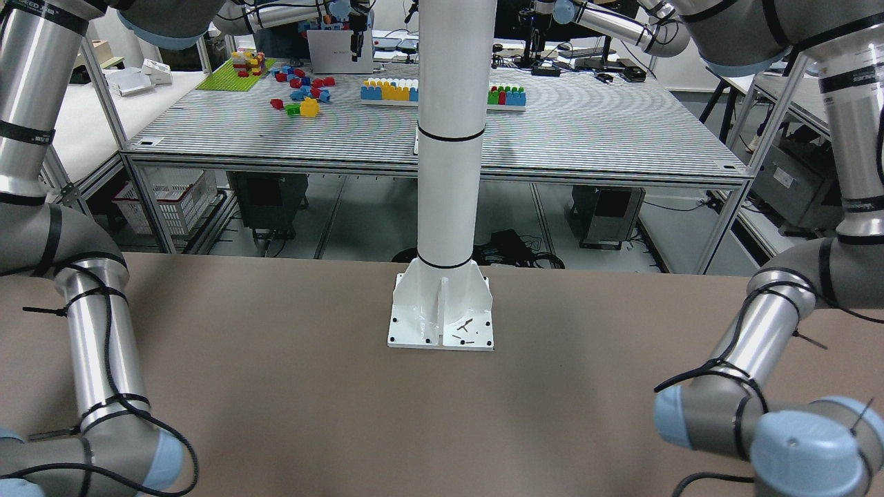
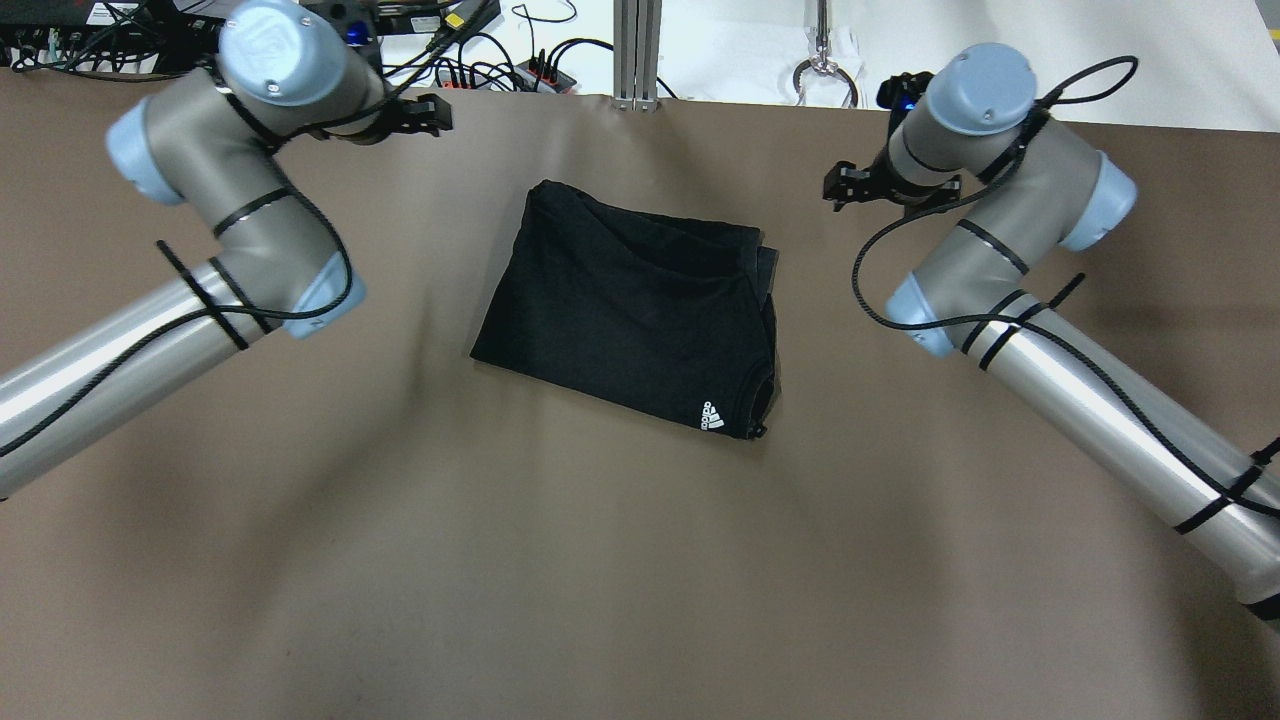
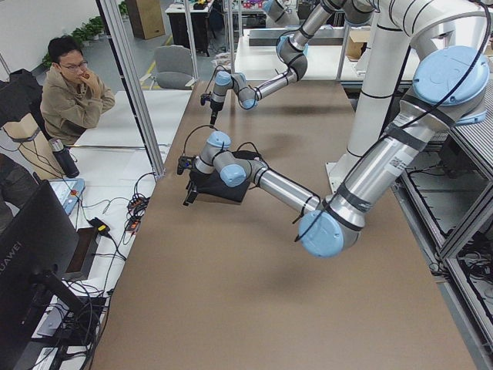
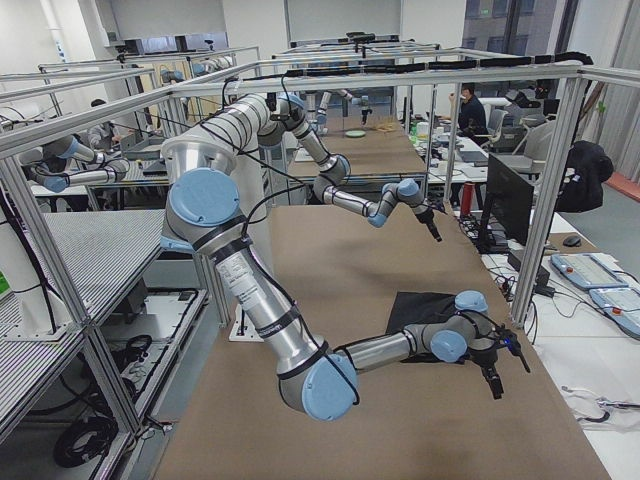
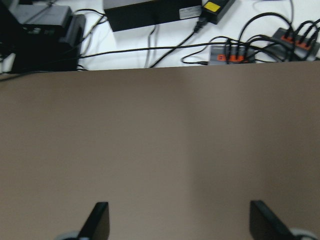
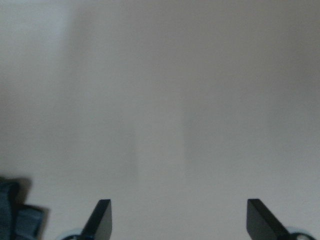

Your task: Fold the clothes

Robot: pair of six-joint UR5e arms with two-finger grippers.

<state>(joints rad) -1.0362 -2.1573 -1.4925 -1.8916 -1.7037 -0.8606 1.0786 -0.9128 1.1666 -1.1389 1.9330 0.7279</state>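
Note:
The black garment (image 2: 630, 310) lies folded into a rough rectangle in the middle of the brown table (image 2: 640, 560), with a small white logo at its near right corner. It also shows in the left view (image 3: 235, 191) and the right view (image 4: 420, 310). My left gripper (image 2: 435, 112) is open and empty over bare table near the far edge, left of the garment; its fingers (image 5: 100, 222) stand wide apart. My right gripper (image 2: 832, 190) is open and empty, right of the garment; a corner of the fabric (image 6: 15, 212) shows beside its left finger (image 6: 100, 220).
The white pole's base plate (image 1: 442, 331) stands at the robot's side of the table. Cables and power strips (image 5: 230, 52) lie beyond the far edge. A person (image 3: 73, 96) sits off the far side, near a monitor (image 3: 38, 254).

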